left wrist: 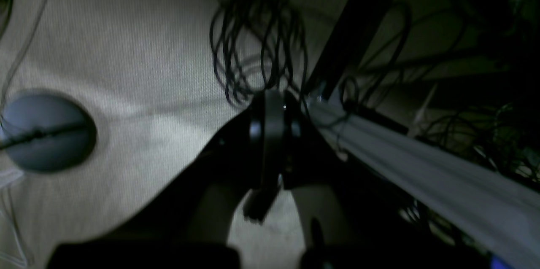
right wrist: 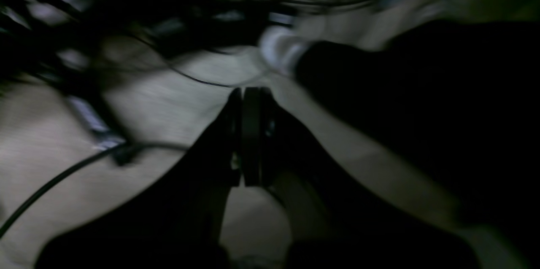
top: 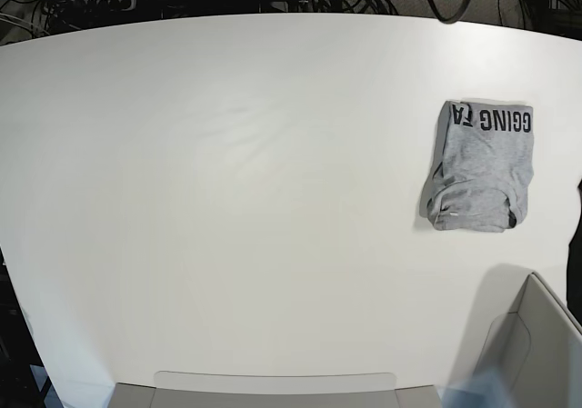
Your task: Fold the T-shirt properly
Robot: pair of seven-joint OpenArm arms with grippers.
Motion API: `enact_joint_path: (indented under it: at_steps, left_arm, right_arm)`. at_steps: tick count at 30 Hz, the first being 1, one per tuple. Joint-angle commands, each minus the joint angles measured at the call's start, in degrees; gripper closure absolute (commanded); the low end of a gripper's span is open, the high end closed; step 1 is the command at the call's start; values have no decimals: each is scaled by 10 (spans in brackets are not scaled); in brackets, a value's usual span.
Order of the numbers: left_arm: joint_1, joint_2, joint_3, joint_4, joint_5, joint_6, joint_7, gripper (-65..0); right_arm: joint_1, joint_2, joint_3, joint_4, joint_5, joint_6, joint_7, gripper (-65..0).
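- I am holding my left gripper (left wrist: pixel 270 104) closed, its dark jaws pressed together with nothing between them, as my left wrist camera shows.
- That camera is looking past the jaws at a pale woven surface, a tangle of black cables (left wrist: pixel 257 37), and a round grey disc (left wrist: pixel 46 132) off to the left with a thin cord crossing it.
- A pale bar (left wrist: pixel 422 163) is running from just beside the gripper toward the lower right corner of that view.
- I am keeping my right gripper (right wrist: pixel 251 96) closed as well, jaws meeting and empty; that view is dark and smeared, so little else is readable.
- A black cable (right wrist: pixel 84 168) is trailing across the pale surface to the left of the right gripper.
- The T-shirt (top: pixel 479 164) is lying folded into a compact grey bundle on the white table (top: pixel 227 199), toward the right side of the base view and well apart from the table's middle.
- Black block lettering is showing along the T-shirt's far edge, and its near edge is looking rumpled, with layers bunching.
- Neither of my grippers is touching the T-shirt.
- A cardboard box (top: pixel 536 335) is sitting at the lower right corner of the base view, near the T-shirt but apart from it.
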Motion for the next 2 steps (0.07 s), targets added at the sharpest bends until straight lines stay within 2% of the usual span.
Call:
enact_joint_path:
  at_steps: [1,2]
  left_arm:
    - [-4,-4,3,1,0,-7,2,0]
    - [-7,-4,7,1,0,-5,13,0]
  right_arm:
    - [5,6,1,2,-8,-15,11,0]
    - [7,5,1,2,-16,-26,11,0]
